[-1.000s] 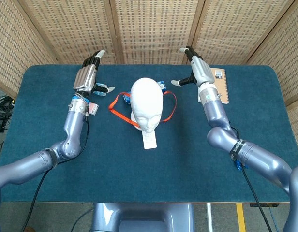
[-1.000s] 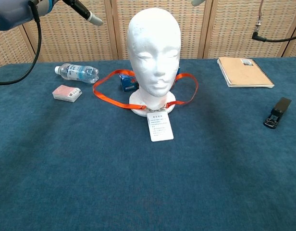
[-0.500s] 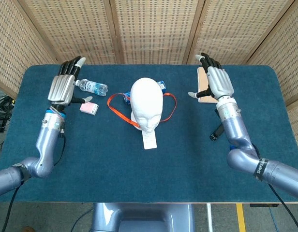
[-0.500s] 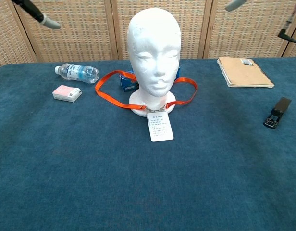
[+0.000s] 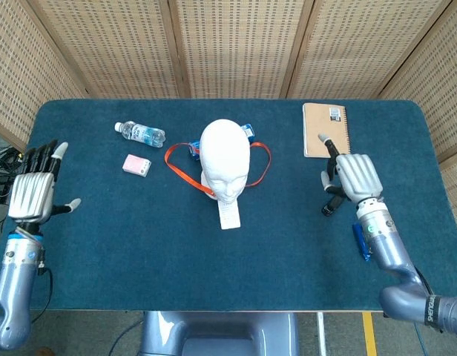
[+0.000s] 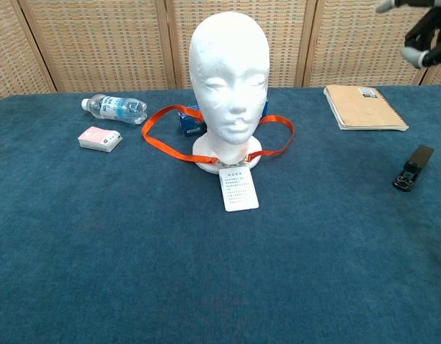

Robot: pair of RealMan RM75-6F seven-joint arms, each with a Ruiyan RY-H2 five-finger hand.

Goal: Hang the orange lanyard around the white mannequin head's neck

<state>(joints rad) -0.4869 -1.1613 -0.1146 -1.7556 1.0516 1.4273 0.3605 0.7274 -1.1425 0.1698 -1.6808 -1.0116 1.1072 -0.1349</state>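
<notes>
Blue counter [image 5: 214,274] carries the white mannequin head [image 5: 224,157], orange lanyard [image 6: 167,142] looped around its neck; limp, light ribbon, grasp mid-strap; left hand [image 5: 34,194] and right hand [image 5: 354,178] empty, left fingers spread, right fingers partly curled.

Lab setup: screened-off blue table [image 5: 236,267]

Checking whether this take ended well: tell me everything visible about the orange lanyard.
The orange lanyard is a flat, glossy ribbon looped around the white mannequin head, lying slack on the blue cloth-covered table around its base. The loop spreads wider toward the left. At the front it carries a white printed card, flat on the cloth. Neither hand touches it.
</notes>
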